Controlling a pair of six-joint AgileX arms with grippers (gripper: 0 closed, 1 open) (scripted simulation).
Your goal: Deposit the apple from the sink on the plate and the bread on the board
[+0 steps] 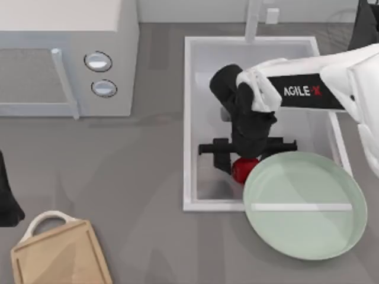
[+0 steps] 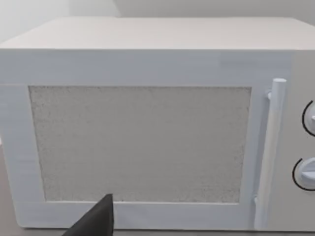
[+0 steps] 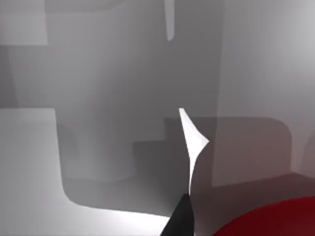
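Note:
The red apple (image 1: 243,170) lies in the white sink (image 1: 189,118), near its front wall and right beside the mint-green plate (image 1: 305,231). My right gripper (image 1: 244,156) reaches down into the basin directly over the apple, which also appears as a red curve (image 3: 275,219) in the right wrist view. The plate overlaps the sink's front right corner. The tan board (image 1: 59,257) with its white handle lies at the table's front left. The bread is out of view. My left arm (image 1: 7,204) is parked at the table's left edge.
A white microwave (image 1: 65,59) stands at the back left, and the left wrist view faces its door (image 2: 142,142). The white faucet (image 1: 253,21) rises behind the sink. Bare grey table lies between the sink and the board.

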